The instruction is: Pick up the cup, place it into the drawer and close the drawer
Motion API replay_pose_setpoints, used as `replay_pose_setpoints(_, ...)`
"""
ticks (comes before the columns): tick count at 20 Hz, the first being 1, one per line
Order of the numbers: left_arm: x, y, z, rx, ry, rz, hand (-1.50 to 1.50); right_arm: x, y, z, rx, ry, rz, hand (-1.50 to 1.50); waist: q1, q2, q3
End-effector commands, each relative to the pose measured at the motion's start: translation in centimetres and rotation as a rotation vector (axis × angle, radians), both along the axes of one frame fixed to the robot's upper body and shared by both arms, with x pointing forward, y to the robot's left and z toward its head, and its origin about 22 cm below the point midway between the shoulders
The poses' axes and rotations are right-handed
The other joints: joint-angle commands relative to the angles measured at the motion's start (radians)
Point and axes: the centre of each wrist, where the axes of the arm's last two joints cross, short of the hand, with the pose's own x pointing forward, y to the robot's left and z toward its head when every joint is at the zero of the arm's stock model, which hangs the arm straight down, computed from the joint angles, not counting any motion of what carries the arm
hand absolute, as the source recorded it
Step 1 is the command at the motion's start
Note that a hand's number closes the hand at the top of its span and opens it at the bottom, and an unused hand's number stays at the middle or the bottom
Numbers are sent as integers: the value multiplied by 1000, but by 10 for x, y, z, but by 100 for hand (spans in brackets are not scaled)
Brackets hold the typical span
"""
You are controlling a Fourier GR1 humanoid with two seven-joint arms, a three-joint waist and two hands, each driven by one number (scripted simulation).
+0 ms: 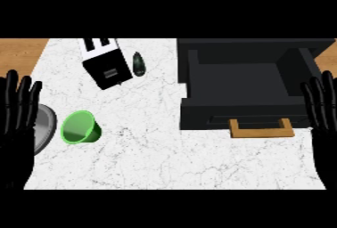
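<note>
At the far left edge of the head view the robot's black left hand [18, 120] stands with its fingers straight and pointing up, spread flat and holding nothing, resting over the left border of the white marble counter top [151, 156]. Just beside it, partly hidden under the hand, lies a round grey metal plate [45, 127], only its right portion showing. Touching or nearly touching that plate's right rim is the small bright green plastic cup [81, 127], lying tipped on its side on the marble with its open mouth turned toward the left; it is well apart from the drawer. Further up the counter, toward the back, sits a black and white box-shaped toaster [107, 64], turned at an angle, and just to its right lies a small dark oval object [138, 63] whose kind cannot be told. The right half of the counter is taken by a dark grey open drawer [244, 78], pulled out so that its hollow interior shows, with a light wooden U-shaped handle [261, 128] on its front face, pointing toward the robot. At the far right edge the black right hand [322, 120] stands in the same way, fingers straight and upright, gripping nothing, just beside the drawer's right front corner.
</note>
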Motion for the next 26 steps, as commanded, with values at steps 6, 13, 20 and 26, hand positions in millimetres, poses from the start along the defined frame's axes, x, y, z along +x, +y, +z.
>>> replay_pose_setpoints(6,10,61,3,23,-9,-380,-150,4,1,8,26,-64,40,-150,20,-23,-8)
replay_pose_setpoints(13,30,93,-42,-227,252,-341,-150,25,11,11,-47,127,169,-150,16,-22,-6)
replay_pose_setpoints(20,48,109,-81,-165,317,-261,-150,39,-4,9,-18,114,162,-150,13,-23,-6)
replay_pose_setpoints(26,69,141,-107,-156,415,-223,-150,57,4,8,-55,97,176,-150,12,-22,-6)
